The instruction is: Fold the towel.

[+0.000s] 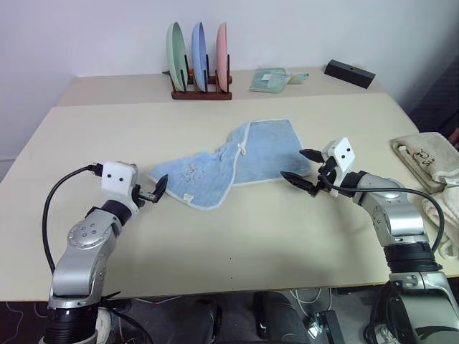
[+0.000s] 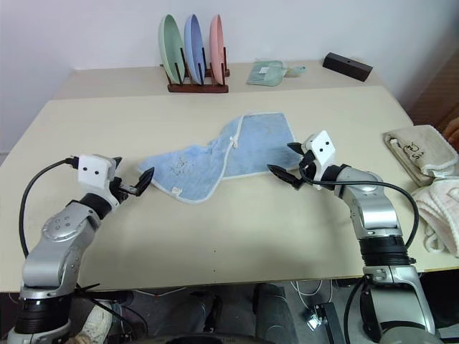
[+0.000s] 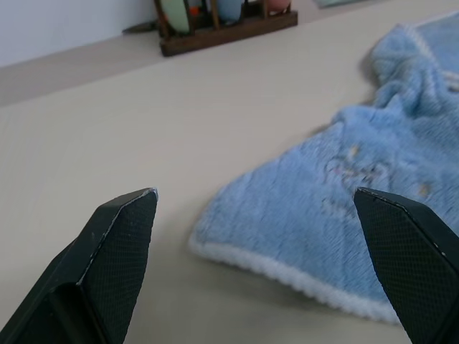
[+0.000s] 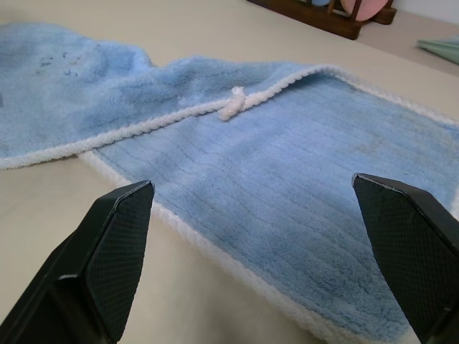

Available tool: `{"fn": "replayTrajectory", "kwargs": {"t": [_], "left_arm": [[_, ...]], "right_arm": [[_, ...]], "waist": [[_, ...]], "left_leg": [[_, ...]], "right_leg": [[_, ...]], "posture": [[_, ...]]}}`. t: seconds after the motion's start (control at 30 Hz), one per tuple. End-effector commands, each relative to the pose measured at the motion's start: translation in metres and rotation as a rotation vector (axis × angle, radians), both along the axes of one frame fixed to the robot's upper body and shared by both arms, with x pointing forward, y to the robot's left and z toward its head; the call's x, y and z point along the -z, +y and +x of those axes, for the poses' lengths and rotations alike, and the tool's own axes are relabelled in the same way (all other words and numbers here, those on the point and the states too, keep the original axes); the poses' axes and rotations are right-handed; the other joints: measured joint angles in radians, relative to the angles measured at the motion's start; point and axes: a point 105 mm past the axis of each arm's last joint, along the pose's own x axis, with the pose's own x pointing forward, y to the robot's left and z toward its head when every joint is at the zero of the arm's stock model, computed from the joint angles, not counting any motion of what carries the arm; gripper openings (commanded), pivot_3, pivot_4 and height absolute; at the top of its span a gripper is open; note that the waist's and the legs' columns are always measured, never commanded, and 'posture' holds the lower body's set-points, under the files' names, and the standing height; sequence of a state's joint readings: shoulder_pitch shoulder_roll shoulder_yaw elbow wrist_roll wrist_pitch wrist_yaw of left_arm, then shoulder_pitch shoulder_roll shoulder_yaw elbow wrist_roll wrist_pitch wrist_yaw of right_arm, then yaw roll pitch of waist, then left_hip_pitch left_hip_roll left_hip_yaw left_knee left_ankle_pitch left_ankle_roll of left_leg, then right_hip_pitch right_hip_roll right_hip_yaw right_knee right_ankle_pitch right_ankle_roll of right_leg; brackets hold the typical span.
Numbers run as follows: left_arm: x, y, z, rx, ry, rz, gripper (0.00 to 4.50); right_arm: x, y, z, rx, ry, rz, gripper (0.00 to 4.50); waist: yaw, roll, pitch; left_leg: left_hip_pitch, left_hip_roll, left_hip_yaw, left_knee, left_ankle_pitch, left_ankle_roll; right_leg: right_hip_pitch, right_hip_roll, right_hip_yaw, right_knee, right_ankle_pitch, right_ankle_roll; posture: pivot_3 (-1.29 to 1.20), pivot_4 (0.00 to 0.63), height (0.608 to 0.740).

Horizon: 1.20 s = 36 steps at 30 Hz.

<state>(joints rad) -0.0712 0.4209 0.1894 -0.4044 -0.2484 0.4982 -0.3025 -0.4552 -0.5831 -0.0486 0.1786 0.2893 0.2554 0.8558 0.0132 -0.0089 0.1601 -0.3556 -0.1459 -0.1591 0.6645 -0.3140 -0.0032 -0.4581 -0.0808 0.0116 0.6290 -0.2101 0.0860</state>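
The light blue towel (image 1: 229, 161) with whitish trim lies crumpled and partly folded over itself in the middle of the beige table (image 1: 251, 244), a small loop tag (image 4: 233, 104) on its trim. My left gripper (image 1: 156, 190) hovers open just off the towel's left corner, with the towel's edge (image 3: 344, 208) between and beyond its fingers. At the towel's right edge my right gripper (image 1: 291, 163) stands open, its fingers on either side of the cloth (image 4: 287, 172) ahead of it. Neither gripper holds anything.
A wooden rack with three upright plates (image 1: 201, 61) stands at the back. A pale green dustpan and a black box (image 1: 349, 73) lie behind the towel. Beige towels (image 1: 427, 161) are stacked at the table's right edge.
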Motion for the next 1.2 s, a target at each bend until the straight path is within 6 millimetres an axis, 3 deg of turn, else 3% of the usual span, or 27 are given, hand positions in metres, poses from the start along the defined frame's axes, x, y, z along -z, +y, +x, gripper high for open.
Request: {"fn": "replayTrajectory", "kwargs": {"t": [0.03, 0.33, 0.47, 0.6, 0.77, 0.9, 1.03, 1.2], "left_arm": [[-0.007, -0.002, -0.003, -0.005, -0.028, 0.017, 4.46], [-0.011, 0.005, -0.009, -0.029, -0.042, 0.01, 4.46], [-0.015, -0.001, -0.004, -0.015, -0.053, 0.023, 4.46], [-0.016, 0.0, -0.001, -0.002, -0.061, 0.033, 4.46], [-0.014, -0.023, 0.004, 0.116, -0.041, 0.02, 4.46], [-0.008, -0.056, 0.002, 0.323, 0.004, 0.049, 4.46], [0.005, -0.082, -0.013, 0.583, 0.104, 0.17, 4.46], [0.022, -0.09, -0.016, 0.722, 0.205, 0.316, 4.46]], "right_arm": [[-0.018, 0.005, 0.005, -0.014, -0.071, -0.004, 4.5], [-0.018, 0.023, 0.008, -0.047, -0.076, 0.0, 4.5], [-0.016, 0.023, 0.011, -0.037, -0.082, 0.004, 4.5], [-0.002, 0.025, 0.014, -0.01, -0.084, -0.051, 4.5], [-0.007, 0.028, 0.001, -0.055, -0.071, -0.006, 4.5], [-0.002, 0.016, 0.002, 0.038, -0.1, -0.036, 4.5], [0.002, 0.017, -0.003, 0.073, -0.112, -0.033, 4.5], [0.007, 0.021, -0.008, 0.086, -0.116, -0.027, 4.5]], "waist": [[-0.001, 0.0, 0.0], [0.0, 0.0, 0.0], [0.0, 0.0, 0.0], [0.0, 0.0, 0.0], [0.001, 0.0, 0.0], [0.001, 0.0, 0.0], [-0.003, 0.0, 0.0], [-0.002, 0.0, 0.0]], "left_leg": [[0.0, 0.0, 0.0, 0.0, 0.0, 0.0], [0.0, 0.0, 0.001, 0.0, 0.0, 0.0], [0.0, 0.0, 0.001, 0.0, 0.0, 0.0], [0.0, 0.0, 0.001, 0.0, 0.0, 0.0], [0.0, 0.0, 0.001, 0.0, 0.0, 0.0], [0.0, 0.0, 0.001, 0.0, 0.0, 0.0], [0.0, 0.0, 0.001, 0.0, 0.0, 0.0], [0.0, 0.0, 0.003, 0.0, 0.0, 0.0]], "right_leg": [[0.0, 0.0, 0.0, 0.0, 0.0, 0.0], [0.0, 0.0, 0.001, 0.0, 0.0, 0.0], [0.0, 0.0, 0.001, 0.0, 0.0, 0.0], [0.0, 0.0, 0.001, 0.0, 0.0, 0.0], [-0.001, 0.0, 0.001, 0.0, 0.0, 0.0], [0.0, 0.0, 0.001, 0.0, 0.0, 0.0], [-0.001, 0.001, 0.001, 0.0, 0.0, 0.0], [-0.001, 0.001, 0.003, 0.001, 0.0, 0.0]], "posture": [[0.0, 0.15, 0.74], [0.0, 0.15, 0.74], [0.0, 0.15, 0.74], [0.0, 0.15, 0.74], [0.0, 0.15, 0.74], [0.0, 0.15, 0.74], [0.0, 0.15, 0.74], [0.0, 0.15, 0.74]]}}
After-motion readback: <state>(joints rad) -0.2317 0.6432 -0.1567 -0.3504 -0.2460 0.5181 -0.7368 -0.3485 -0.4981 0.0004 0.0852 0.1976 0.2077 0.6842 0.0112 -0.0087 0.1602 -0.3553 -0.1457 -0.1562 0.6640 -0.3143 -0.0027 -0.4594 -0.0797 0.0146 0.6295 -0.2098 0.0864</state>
